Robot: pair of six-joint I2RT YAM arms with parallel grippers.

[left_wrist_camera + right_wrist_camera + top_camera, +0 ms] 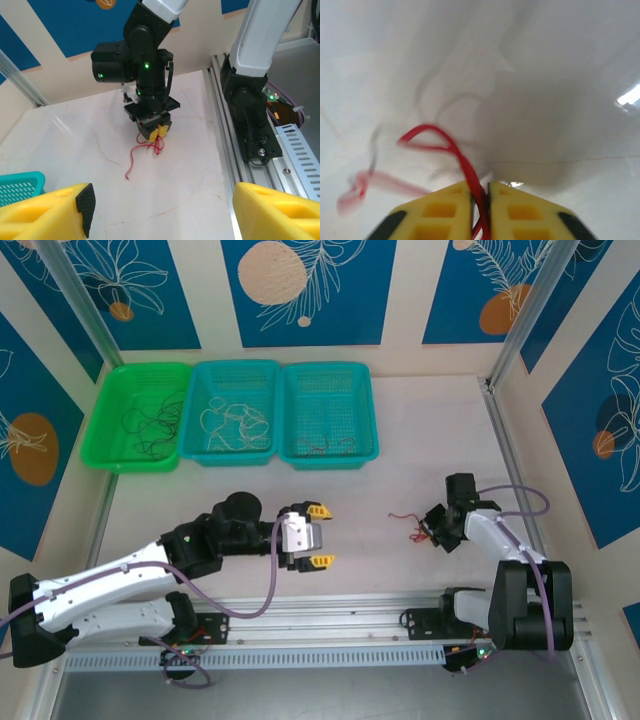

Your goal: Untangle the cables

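R tool [432, 530] clamped on the red cable [460, 150] — strand pinched between the pads, rest looping loose on the table [400, 440], right side by the R arm. To do it well imo: lift slow, let the free tail trail so it won't snag, then carry to the right teal basket [325, 368], which looks to hold red ones. L tool [320, 536] jaws apart, empty, mid-table — near the carry path, so route clear of it. Green basket [110, 390] has dark wires, middle teal basket [235, 367] whitish ones.
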